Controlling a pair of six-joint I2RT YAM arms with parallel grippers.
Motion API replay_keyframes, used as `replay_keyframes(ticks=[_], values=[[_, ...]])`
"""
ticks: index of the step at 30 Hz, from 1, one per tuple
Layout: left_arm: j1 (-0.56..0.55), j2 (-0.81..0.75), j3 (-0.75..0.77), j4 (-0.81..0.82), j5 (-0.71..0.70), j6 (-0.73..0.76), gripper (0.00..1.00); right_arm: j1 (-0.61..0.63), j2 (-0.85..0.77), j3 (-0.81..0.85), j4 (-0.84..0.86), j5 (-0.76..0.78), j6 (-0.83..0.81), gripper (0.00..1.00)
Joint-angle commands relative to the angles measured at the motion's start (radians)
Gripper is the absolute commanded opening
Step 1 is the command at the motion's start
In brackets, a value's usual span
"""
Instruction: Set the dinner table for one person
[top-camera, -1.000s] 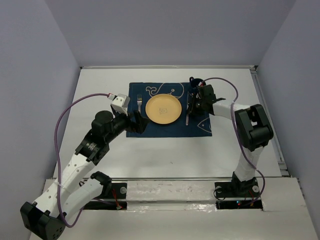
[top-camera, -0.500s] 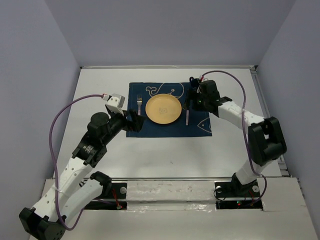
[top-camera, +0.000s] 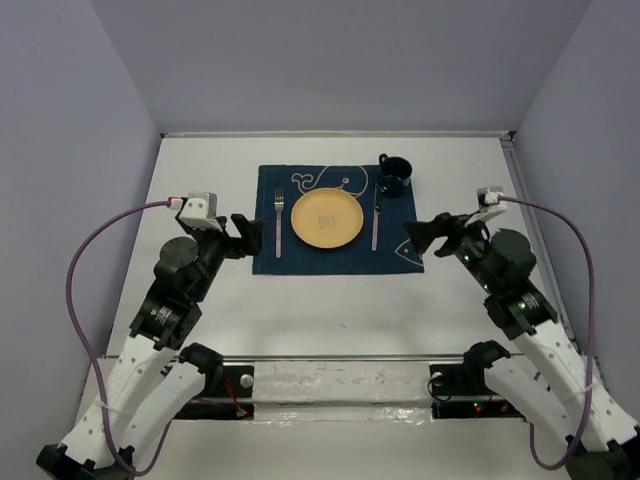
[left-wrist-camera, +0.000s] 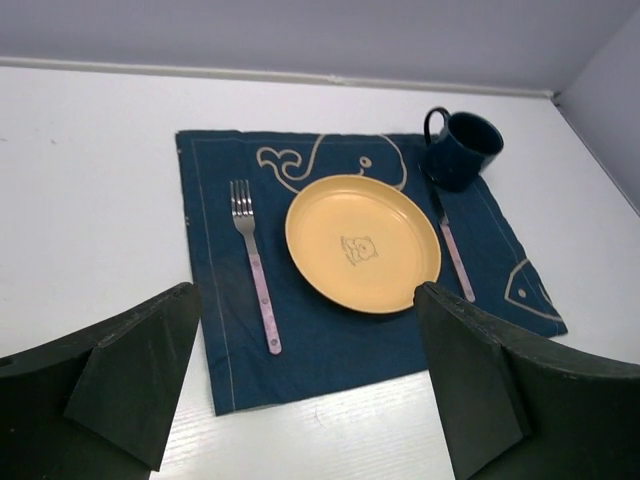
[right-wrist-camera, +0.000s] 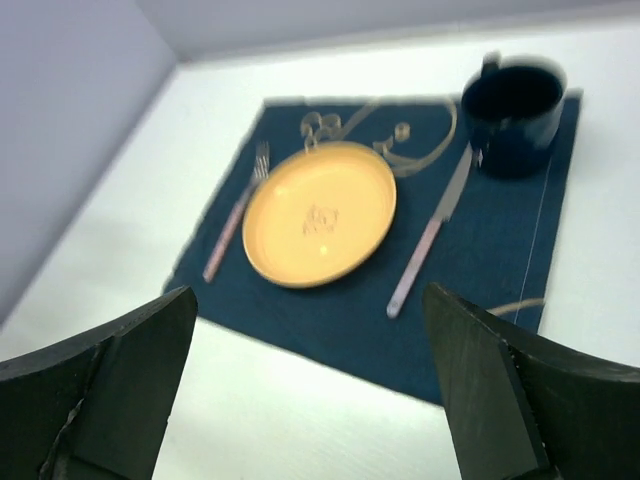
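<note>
the table looks fully set, plate, fork, knife and mug on the placemat, left claw and right claw gaping empty.

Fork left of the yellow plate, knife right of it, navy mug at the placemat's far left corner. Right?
No. The mug stands at the placemat's far right corner, as the top external view shows. The fork left of the plate and the knife right of it are correct.
</note>
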Motion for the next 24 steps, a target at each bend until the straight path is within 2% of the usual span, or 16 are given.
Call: replay_keyframes(ticks=[1,7,12,16,24], values=[[0.015,-0.026,0.002,0.045,-0.081,-0.008,0.99,0.007,-0.216,-0.046,0.074,0.13,-0.03,1.0],[0.027,-0.066,0.004,0.071,-0.066,-0.039,0.99,0.007,-0.388,-0.086,0.042,0.174,-0.02,1.0],[0.029,-0.28,-0.026,0.172,-0.047,-0.031,0.99,0.007,-0.489,-0.081,0.015,0.237,-0.025,1.0],[0.029,-0.317,-0.016,0.192,-0.046,-0.014,0.99,0.007,-0.494,-0.089,-0.009,0.291,0.001,1.0],[0.029,-0.242,-0.012,0.168,-0.02,-0.03,0.99,0.007,-0.391,-0.057,-0.01,0.213,0.036,1.0]])
